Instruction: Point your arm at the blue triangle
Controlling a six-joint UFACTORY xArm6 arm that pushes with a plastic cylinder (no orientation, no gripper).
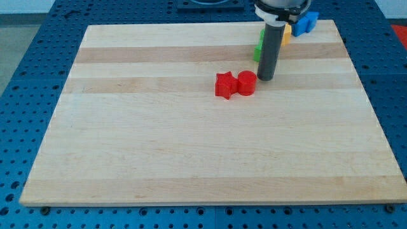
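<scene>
My tip (265,78) rests on the wooden board just to the right of a red round block (247,83). A red star-shaped block (224,85) touches that block on its left. A blue block (304,22) sits at the view's top right, near the board's top edge; its exact shape is hard to make out. It lies well above and to the right of my tip. A yellow block (287,32) sits beside it, partly hidden by the rod. A green block (259,49) shows only as a sliver behind the rod's left side.
The wooden board (191,140) lies on a blue perforated table (25,95). The arm's body (280,9) hangs over the board's top right and hides part of the blocks there.
</scene>
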